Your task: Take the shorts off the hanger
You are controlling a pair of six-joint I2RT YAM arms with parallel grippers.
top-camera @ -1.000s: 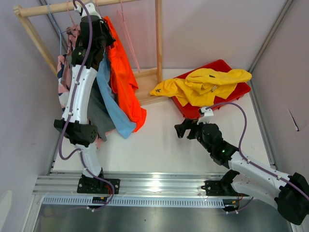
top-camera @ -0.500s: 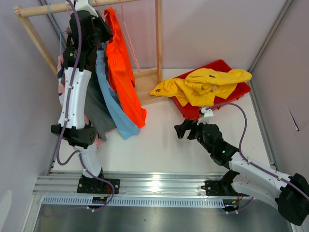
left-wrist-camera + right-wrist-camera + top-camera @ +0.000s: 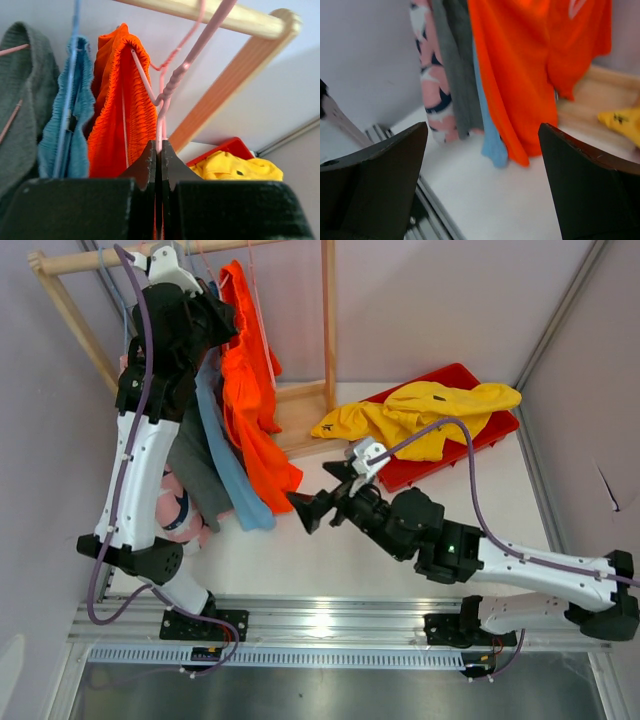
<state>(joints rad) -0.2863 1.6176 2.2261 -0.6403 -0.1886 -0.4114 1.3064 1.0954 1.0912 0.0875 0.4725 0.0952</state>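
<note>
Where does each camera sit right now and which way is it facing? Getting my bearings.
Top external: above and behind the bases, looking down on the table, wooden rack, left arm and right arm.
Left wrist: high by the rail, looking up the pink hanger; the left gripper shows, shut on it.
Right wrist: high over the table, facing the hanging clothes; the right gripper shows, open.
Shared: all three show the orange shorts.

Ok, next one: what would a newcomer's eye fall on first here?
The bright orange shorts hanging on the wooden rack at back left, with the left end effector shut on the pink hanger. Then the yellow garment heaped on the red tray at right.
</note>
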